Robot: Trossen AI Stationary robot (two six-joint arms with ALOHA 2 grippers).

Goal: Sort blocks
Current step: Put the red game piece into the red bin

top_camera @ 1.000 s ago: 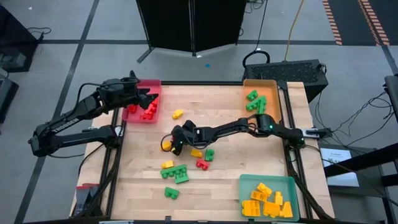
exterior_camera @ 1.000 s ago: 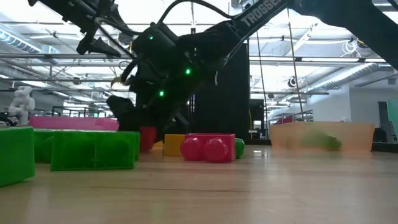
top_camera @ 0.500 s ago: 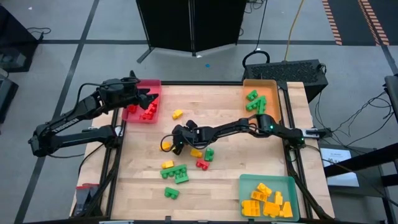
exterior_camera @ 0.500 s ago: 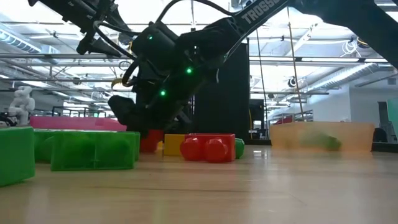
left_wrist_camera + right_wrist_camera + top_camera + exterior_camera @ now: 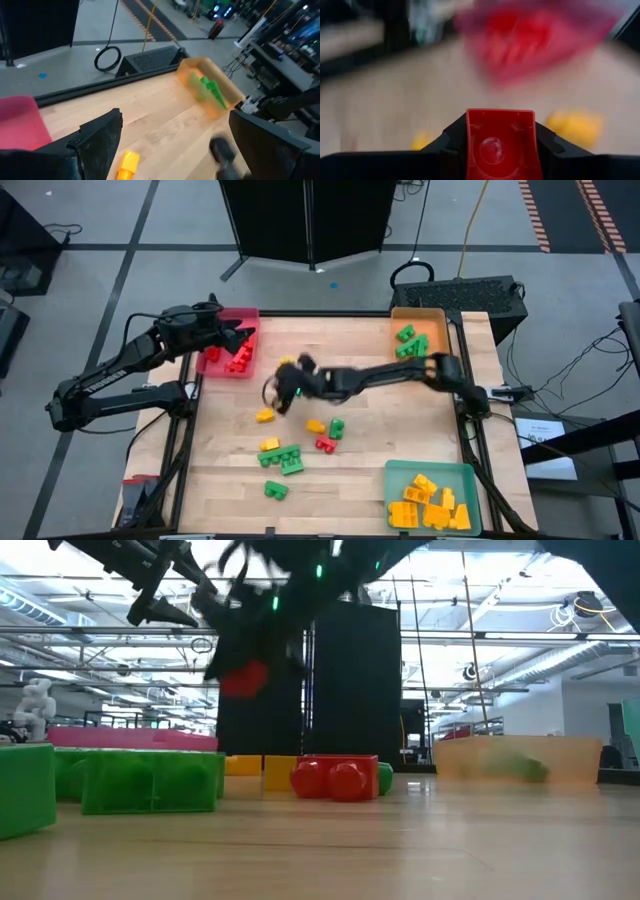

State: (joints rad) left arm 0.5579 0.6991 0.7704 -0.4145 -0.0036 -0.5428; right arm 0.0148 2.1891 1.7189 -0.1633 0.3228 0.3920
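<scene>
My right claw was down on the desk a second ago. Now it has shut on a red block and lifted it up in the middle of the high view. In the low view the red block hangs in the air, upper left of middle. I think it goes next to the red tray at the upper left, where more red blocks lie.

My left claw waits over that tray with its fingers wide apart, holding nothing.

The blocks are hard, shiny plastic with round bumps on top. Yellow, green and red ones still sit on the pale wood. The orange tray holds green ones, and the teal tray holds yellow ones.
</scene>
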